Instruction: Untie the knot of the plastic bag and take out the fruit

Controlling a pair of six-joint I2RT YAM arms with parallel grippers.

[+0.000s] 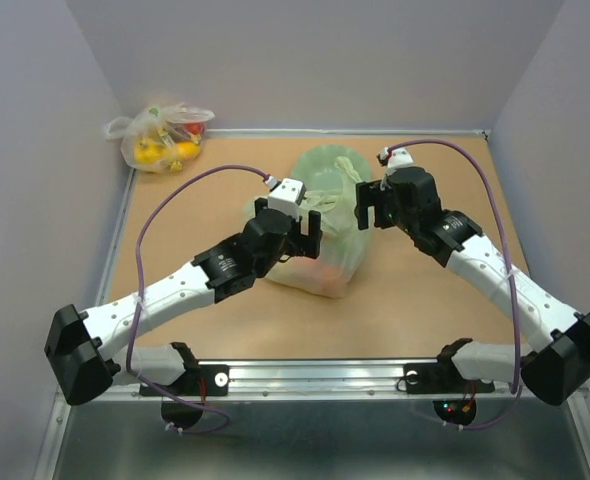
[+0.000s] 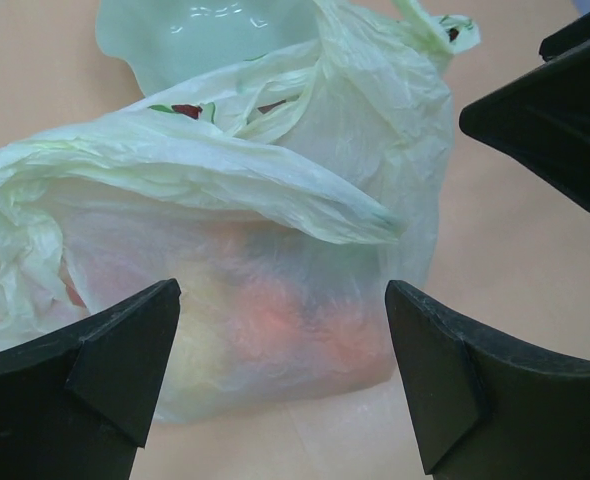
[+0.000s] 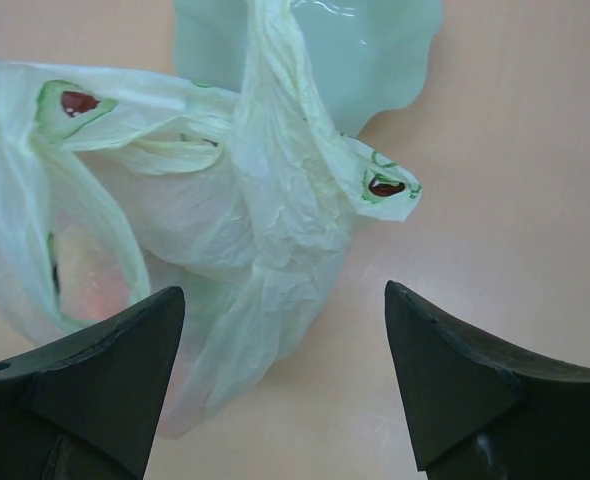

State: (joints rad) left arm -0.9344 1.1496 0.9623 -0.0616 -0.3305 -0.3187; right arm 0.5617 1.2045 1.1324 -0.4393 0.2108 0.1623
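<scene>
The pale green plastic bag (image 1: 325,245) lies crumpled on the table between my grippers. Orange and red fruit (image 2: 275,310) shows blurred through its film. In the right wrist view the bag (image 3: 225,210) has its handle loops (image 3: 275,140) lying twisted across the top, with printed ends spread out. I cannot tell whether the knot still holds. My left gripper (image 1: 293,232) is open and empty at the bag's left side, jaws wide before it (image 2: 283,288). My right gripper (image 1: 372,205) is open and empty at the bag's right, over the handle film (image 3: 285,288).
A pale green bowl (image 1: 327,163) sits right behind the bag and touches it. A clear whitish bag with yellow and red items (image 1: 160,135) lies at the far left corner. Walls close in the back and both sides. A metal rail runs along the near edge.
</scene>
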